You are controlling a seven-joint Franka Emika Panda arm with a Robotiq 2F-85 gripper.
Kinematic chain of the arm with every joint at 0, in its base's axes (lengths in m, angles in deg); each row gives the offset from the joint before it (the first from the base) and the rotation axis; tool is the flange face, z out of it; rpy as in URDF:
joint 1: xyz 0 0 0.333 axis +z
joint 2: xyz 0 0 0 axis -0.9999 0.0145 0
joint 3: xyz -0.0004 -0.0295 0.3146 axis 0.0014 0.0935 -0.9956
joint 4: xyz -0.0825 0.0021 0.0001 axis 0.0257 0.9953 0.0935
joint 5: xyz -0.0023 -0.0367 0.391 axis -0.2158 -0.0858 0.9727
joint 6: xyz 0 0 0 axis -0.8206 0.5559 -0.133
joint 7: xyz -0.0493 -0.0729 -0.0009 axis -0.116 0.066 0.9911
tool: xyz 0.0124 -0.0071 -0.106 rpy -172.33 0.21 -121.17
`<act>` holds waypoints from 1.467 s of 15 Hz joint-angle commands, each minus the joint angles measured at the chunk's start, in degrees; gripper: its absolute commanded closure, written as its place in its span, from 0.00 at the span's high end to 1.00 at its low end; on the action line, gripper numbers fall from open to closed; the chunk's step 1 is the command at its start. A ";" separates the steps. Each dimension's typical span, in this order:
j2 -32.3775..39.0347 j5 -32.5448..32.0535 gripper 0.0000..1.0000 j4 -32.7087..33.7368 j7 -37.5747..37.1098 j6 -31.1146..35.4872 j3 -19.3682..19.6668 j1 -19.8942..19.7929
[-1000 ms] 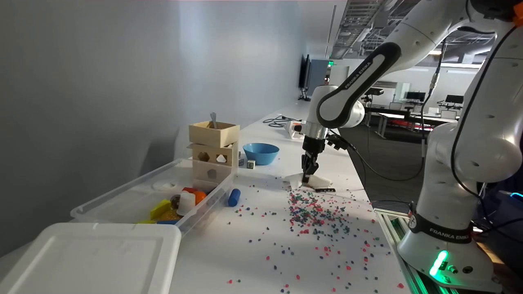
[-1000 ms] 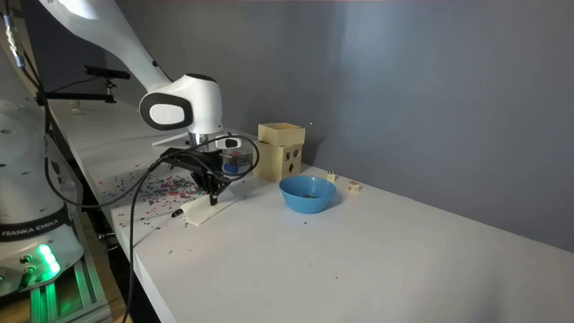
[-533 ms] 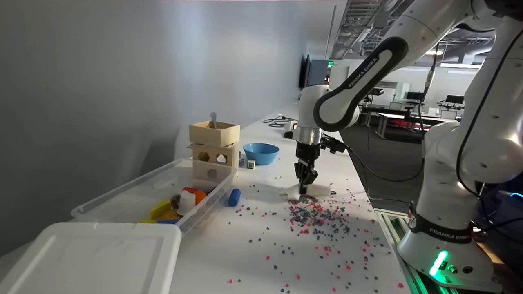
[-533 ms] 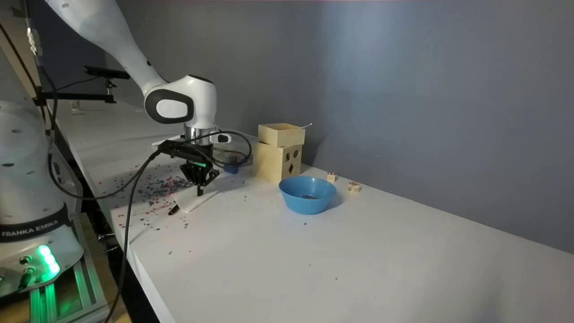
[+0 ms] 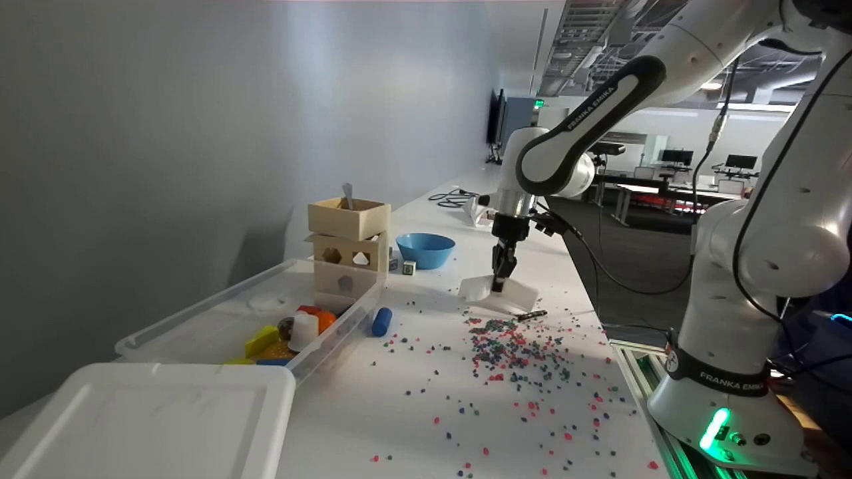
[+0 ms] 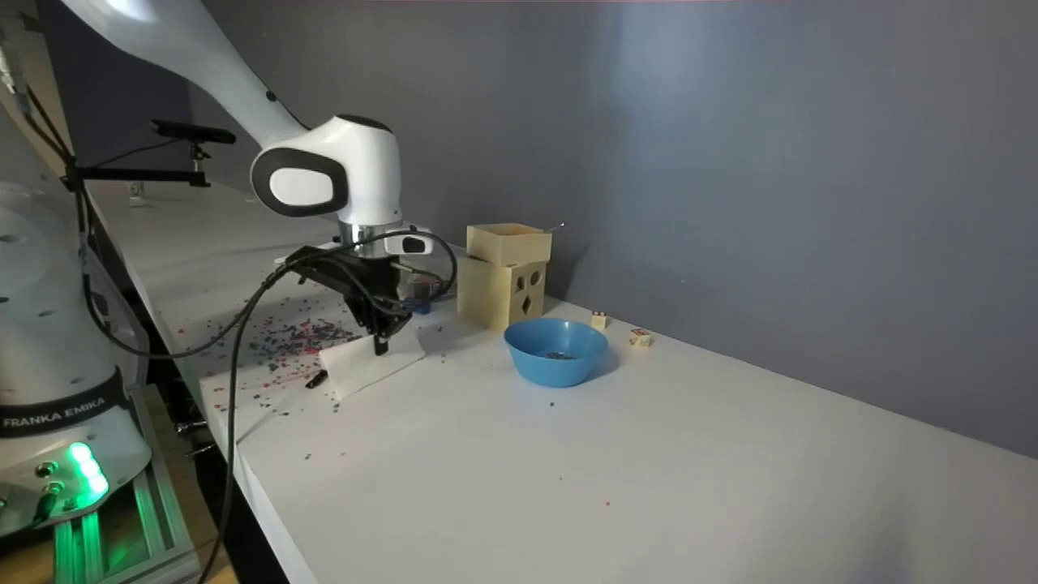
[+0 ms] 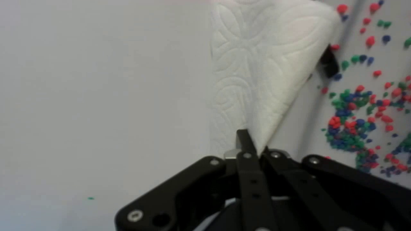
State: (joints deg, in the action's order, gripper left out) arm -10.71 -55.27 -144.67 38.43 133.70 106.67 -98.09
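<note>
A white paper towel (image 5: 516, 297) with an embossed pattern is pinched between the fingers of my gripper (image 5: 498, 282). It hangs and fans out from the fingertips close above the white table, also in an exterior view (image 6: 365, 369) and the wrist view (image 7: 279, 48). The gripper points down and is shut on the towel; in the wrist view the fingers (image 7: 255, 142) meet at a fold. Many small red, green and blue pellets (image 5: 506, 347) lie scattered beside the towel, densest in one patch. A small black object (image 5: 532, 315) lies near the towel's edge, between towel and pellets (image 7: 329, 64).
A blue bowl (image 6: 555, 365) with some dark bits inside stands beside stacked wooden boxes (image 5: 349, 223). Small blocks (image 6: 640, 337) lie near the wall. A clear bin (image 5: 219, 299) with toys, a white lid (image 5: 153, 419) and a blue cylinder (image 5: 381, 322) are on the table.
My gripper moved with the towel toward the pellets, then back away from them and slightly up. The towel now hangs more spread out. The black object has turned slightly.
</note>
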 commanded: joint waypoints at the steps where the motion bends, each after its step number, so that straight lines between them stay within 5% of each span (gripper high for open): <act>1: -6.96 -3.28 0.00 -0.62 -1.64 -0.79 4.47 -7.19; 5: -9.24 -5.58 0.00 -0.71 -4.32 1.29 7.34 -13.60; 14: -7.20 -31.21 0.00 -0.10 -28.84 -0.75 2.57 -32.20; 22: -6.83 -30.60 0.02 -0.18 -30.49 -5.57 1.82 -31.33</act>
State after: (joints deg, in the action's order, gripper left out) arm -17.41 -85.53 -144.94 8.17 128.38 107.77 -130.14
